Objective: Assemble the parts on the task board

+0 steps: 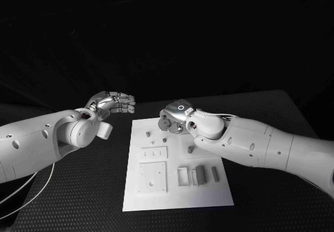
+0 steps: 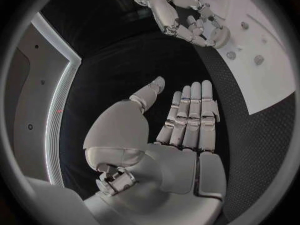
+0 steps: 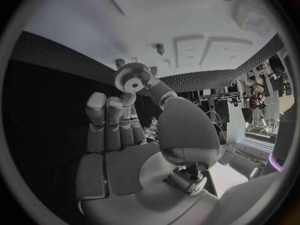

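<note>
Over the far end of the task board (image 1: 177, 193), the right hand (image 1: 174, 117) pinches a small gear (image 3: 132, 78) at its fingertips — the left hand (image 1: 111, 104), beside the board, holds nothing, fingers straight.

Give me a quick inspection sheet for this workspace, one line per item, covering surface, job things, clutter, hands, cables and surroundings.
Surface: black table, textured mat.
Job's things: white task board lies flat, with pegs, recessed plates and grey blocks; a toothed gear is off the board.
Clutter: nothing seen.
Hands: right hand pinches the gear above the board's far end; left hand hovers beside the board, holding nothing.
Cables: white cable under the left arm.
Surroundings: dark.
</note>
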